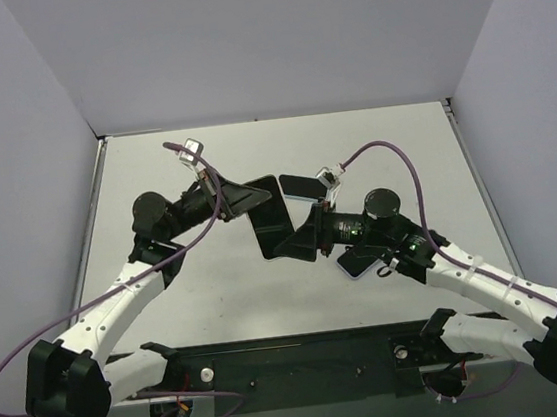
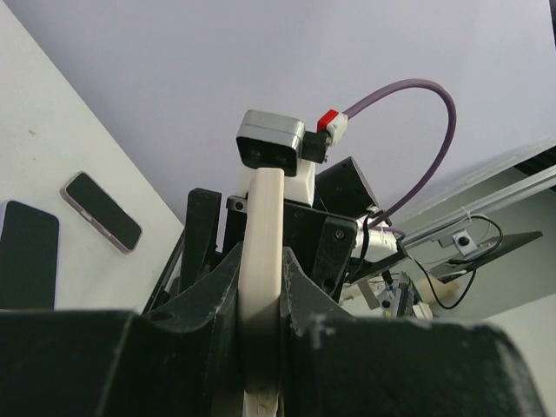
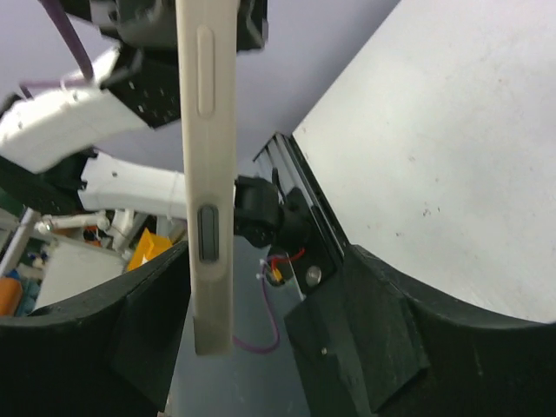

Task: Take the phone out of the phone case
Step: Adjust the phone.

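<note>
The big white table (image 1: 219, 306) sits under everything. The left arm (image 1: 118, 305) and the right arm (image 1: 489, 285) reach in from the near edge, and the 2 of them meet over its middle. The left gripper (image 2: 261, 287) has its jaws pressed tight on both flat sides of the cream phone case (image 3: 204, 130). That means the left arm carries the case up in the air, off the table. The right gripper (image 3: 265, 261) has its jaws wide apart around the same case, with a big gap on 1 side, so it squeezes nothing. This looks like a way to share the job: 1 arm holds the case firm so the other can find a better spot to push or peel. Both wrist views show only the thin edge of the case, so nobody can tell if the phone is inside. It likely is, since the task does not look done. A dark phone (image 2: 100, 211) with a light rim lies flat on the table, well apart from the case and out of the way. It is not clear if it belongs to this job. Smallest of all are the long side button (image 3: 205, 69) and the little dark slot (image 3: 208, 233) on the case edge, turned toward the right wrist camera.
</note>
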`<control>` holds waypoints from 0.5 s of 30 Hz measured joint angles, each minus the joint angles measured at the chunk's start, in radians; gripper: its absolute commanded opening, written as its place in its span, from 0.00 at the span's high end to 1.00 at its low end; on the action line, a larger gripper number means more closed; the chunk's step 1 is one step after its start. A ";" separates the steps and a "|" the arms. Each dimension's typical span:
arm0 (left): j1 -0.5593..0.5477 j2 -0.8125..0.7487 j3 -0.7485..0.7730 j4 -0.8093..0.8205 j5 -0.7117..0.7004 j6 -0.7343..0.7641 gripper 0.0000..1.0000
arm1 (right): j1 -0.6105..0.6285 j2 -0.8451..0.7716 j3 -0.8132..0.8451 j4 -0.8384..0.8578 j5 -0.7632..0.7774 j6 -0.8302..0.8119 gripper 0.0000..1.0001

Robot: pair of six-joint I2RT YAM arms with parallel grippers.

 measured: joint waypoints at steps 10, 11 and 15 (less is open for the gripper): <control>0.018 0.092 0.133 -0.081 0.183 0.002 1.00 | -0.014 -0.134 0.054 -0.305 -0.171 -0.249 0.69; 0.018 0.096 0.133 -0.080 0.190 -0.005 1.00 | -0.014 -0.134 0.054 -0.302 -0.183 -0.252 0.70; 0.018 0.101 0.133 -0.079 0.214 -0.024 1.00 | -0.014 -0.105 0.054 -0.278 -0.209 -0.243 0.65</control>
